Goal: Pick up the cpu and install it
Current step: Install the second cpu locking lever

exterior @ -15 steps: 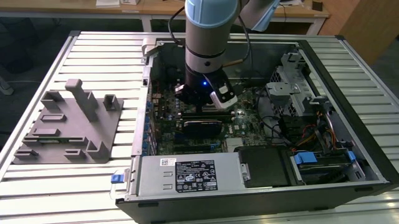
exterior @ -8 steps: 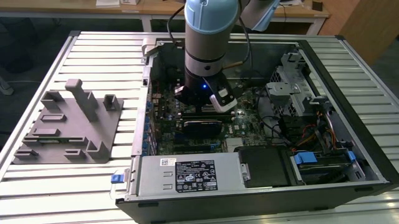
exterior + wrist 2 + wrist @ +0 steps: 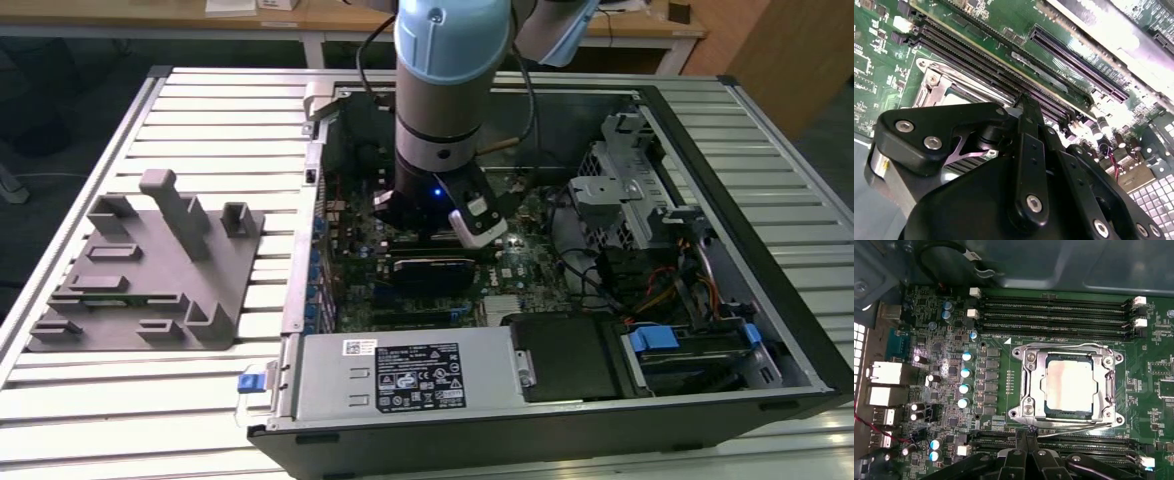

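Fingers (image 3: 1027,437) pressed together with nothing between them, tips meeting just below the socket frame (image 3: 1069,385) in the first wrist view. The cpu (image 3: 1069,386) sits inside that frame, centre-right of the frame, silvery top up. Arm (image 3: 447,90) comes straight down into the open computer case (image 3: 747,180) at upper centre of the exterior view. Black label (image 3: 416,376) on power supply, print unreadable. Grey fixture (image 3: 147,270) on slatted surface (image 3: 200,110) at left.

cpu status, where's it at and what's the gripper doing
Gripper low over the motherboard, at the socket's edge. Cpu seated in the socket frame, silver top showing. Nothing lying on it.
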Tool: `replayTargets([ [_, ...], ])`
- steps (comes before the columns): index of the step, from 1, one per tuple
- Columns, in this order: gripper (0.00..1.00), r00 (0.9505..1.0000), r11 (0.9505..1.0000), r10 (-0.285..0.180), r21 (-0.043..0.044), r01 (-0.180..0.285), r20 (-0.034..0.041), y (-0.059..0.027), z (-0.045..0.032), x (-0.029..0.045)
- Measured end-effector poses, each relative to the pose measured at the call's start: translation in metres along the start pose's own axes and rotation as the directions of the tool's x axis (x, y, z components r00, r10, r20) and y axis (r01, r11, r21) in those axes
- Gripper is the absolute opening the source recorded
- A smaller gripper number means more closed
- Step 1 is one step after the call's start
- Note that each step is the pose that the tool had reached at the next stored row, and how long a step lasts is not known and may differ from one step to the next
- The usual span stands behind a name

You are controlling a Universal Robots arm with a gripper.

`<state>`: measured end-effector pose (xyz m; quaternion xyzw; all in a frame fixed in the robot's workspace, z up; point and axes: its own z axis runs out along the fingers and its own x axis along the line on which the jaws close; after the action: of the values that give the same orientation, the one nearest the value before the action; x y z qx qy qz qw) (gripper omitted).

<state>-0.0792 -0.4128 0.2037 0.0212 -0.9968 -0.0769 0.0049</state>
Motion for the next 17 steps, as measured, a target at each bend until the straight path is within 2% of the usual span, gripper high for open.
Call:
replayTargets([
  [2,0.11,1.0,0.9999,-0.001,-0.0111,0.001,0.0003,-0.0009,0.0009,0.0002],
  [6,0.11,1.0,0.9988,-0.005,-0.0478,0.005,0.0016,-0.0034,0.0018,0.0006],
  [8,0.11,1.0,0.998,-0.006,-0.0624,0.006,0.0021,-0.0053,0.002,0.001],
  [17,0.11,1.0,0.9937,-0.008,-0.1117,0.009,0.0043,-0.0169,0.0013,0.0051],
])
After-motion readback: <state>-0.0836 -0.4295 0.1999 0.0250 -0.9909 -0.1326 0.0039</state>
